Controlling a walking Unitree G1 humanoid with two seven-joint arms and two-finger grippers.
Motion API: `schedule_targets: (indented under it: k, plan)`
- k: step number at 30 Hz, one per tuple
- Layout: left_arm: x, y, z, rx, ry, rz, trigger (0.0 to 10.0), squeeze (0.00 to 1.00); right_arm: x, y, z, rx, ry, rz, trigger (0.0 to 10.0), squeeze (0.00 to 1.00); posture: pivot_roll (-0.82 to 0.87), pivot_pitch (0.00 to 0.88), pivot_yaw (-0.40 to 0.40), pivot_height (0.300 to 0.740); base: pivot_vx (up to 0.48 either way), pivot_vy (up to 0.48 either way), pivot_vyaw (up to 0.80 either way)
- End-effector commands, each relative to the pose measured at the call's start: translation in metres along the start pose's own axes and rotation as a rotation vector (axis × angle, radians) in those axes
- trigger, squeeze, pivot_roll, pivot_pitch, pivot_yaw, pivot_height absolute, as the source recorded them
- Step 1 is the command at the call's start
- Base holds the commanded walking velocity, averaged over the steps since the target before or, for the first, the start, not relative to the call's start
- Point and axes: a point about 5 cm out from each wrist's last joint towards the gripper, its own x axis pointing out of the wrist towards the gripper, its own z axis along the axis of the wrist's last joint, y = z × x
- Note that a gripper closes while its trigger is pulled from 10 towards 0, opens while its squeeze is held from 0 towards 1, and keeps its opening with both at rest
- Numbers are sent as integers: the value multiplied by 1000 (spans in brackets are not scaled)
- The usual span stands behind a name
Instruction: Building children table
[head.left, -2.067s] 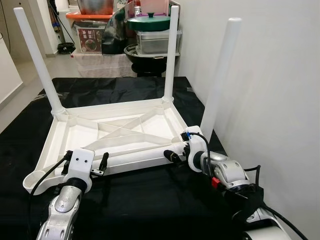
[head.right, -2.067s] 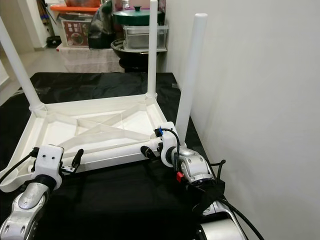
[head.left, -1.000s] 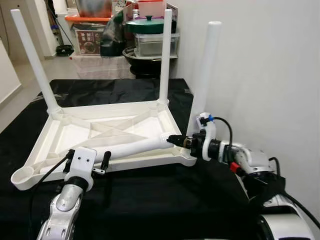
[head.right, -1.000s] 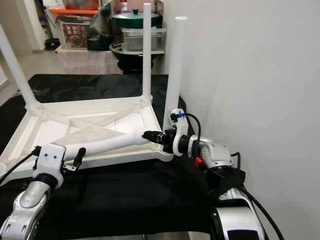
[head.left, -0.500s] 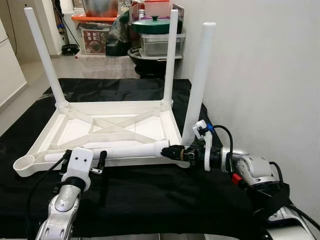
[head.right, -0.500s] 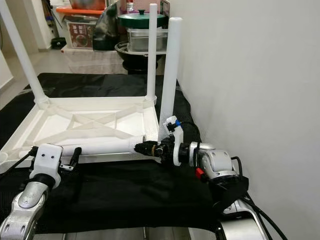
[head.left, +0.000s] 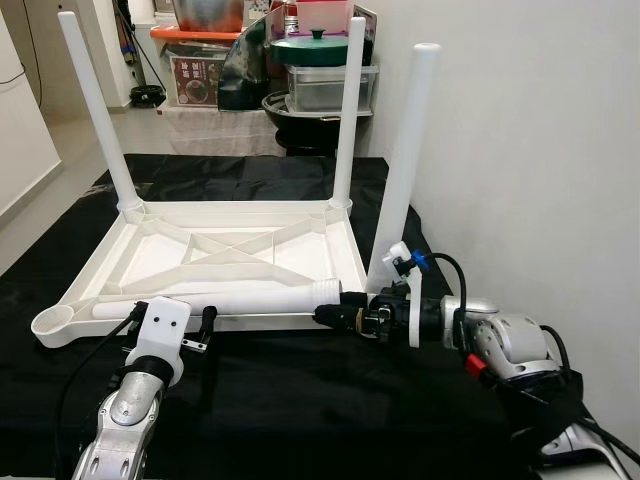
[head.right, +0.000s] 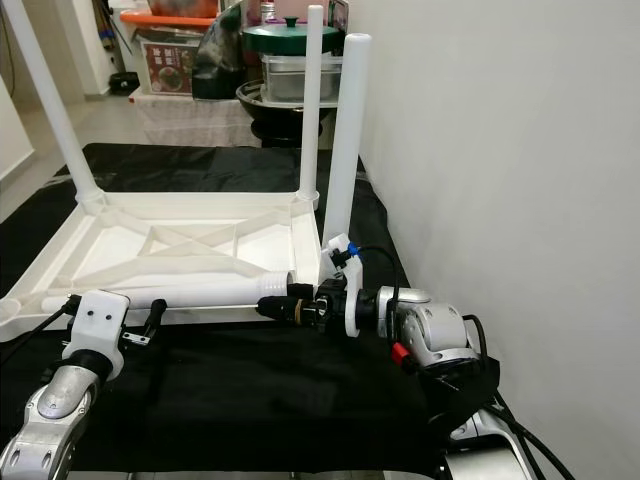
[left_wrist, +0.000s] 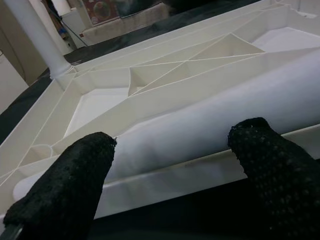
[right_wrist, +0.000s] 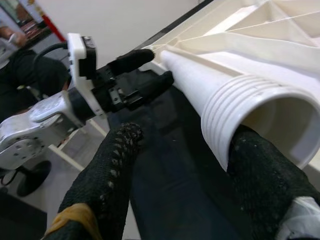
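Room: white wall (head.left: 540, 150) close along the robot's right; at the far end, stacked tubs, a steel tray and a green lidded pot (head.left: 322, 46), pale floor to the left

Surface: black cloth (head.left: 300, 400) over the work area, slack and wrinkled at the edges

Upside-down white tabletop (head.left: 230, 262) lies flat on the cloth. Three legs stand upright in their corner sockets: far left leg (head.left: 92, 110), far right leg (head.left: 352, 105), near right leg (head.left: 408, 165). Near left corner socket (head.left: 52, 326) is empty, so roughly three quarters done by my read

Fourth leg (head.left: 215, 302) is loose, lying along the tabletop's near edge. Long axis runs left to right across the robot, roughly parallel to that edge; ribbed open end toward the right arm, plain end just short of the empty socket

Right gripper (right_wrist: 180, 150) is at the ribbed end. One finger is inside the open end, the other stands apart, so it looks half open and cradling, not a firm clamp

Left gripper (left_wrist: 165, 165) has fingers spread wide either side of the leg's plain half, just in front of it, no contact visible

Key relation: the socket lies beyond the leg's left end, on the left arm's side. Leg is horizontal and the socket faces up, so I'd guess it has to be swung upright and one end brought over the socket

Risk: a one-finger hold on smooth plastic could let it roll off the edge
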Motion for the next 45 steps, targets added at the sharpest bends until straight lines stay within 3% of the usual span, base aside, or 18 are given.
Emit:
schedule_targets:
  k: [1, 7, 20, 21, 23, 24, 28, 34, 41, 43, 45]
  plan:
    - [1, -7, -4, 1, 24, -24, 10000, 0, 17, 15, -8, 26, 23, 132, 10000, 0, 89, 0, -62, 740, 0, 0, 0]
    - [1, -7, -4, 0, 23, -25, 10000, 0, 34, 17, -6, 61, 24, 119, 10000, 0, 89, 0, -62, 740, 0, 0, 0]
    - [0, -8, -5, 0, 26, -23, 10000, 0, 46, 12, 5, 55, -1, 22, 10000, 0, 96, 0, -71, 740, 0, 0, 0]
    - [0, -9, -5, 1, 26, -23, 10000, 0, 47, 11, 4, 48, 11, -1, 1255, 0, 96, 0, -71, 740, 0, 0, 0]
    - [0, -9, -5, 1, 26, -23, 10000, 0, 47, 10, 4, 43, 19, -16, 1255, 0, 96, 0, -71, 740, 0, 0, 0]
    - [0, -9, -5, 1, 25, -23, 10000, 0, 47, 8, 2, 55, 36, -40, 0, 0, 96, 0, -71, 740, 0, 0, 0]
    - [1, -9, -5, 2, 24, -25, 10000, 0, 49, 3, -7, 95, 62, -103, 0, 0, 92, 0, -66, 740, 0, 0, 0]
    - [1, -9, -5, 6, 22, -27, 10000, 0, 43, 9, -3, 110, 11, -57, 0, 0, 91, 0, -60, 740, 0, 0, 0]
    - [2, -8, -5, 11, 20, -31, 10000, 0, 16, 9, 23, 96, -119, 23, 0, 0, 92, 0, -59, 740, 0, 0, 0]
    - [3, -9, -4, 12, 19, -34, 10000, 0, -10, 4, 46, 96, -272, 54, 0, 0, 88, 0, -54, 740, 0, 0, 0]
    - [3, -9, -4, 12, 19, -34, 10000, 0, -10, 4, 46, 96, -272, 54, 0, 0, 88, 0, -54, 740, 0, 0, 0]
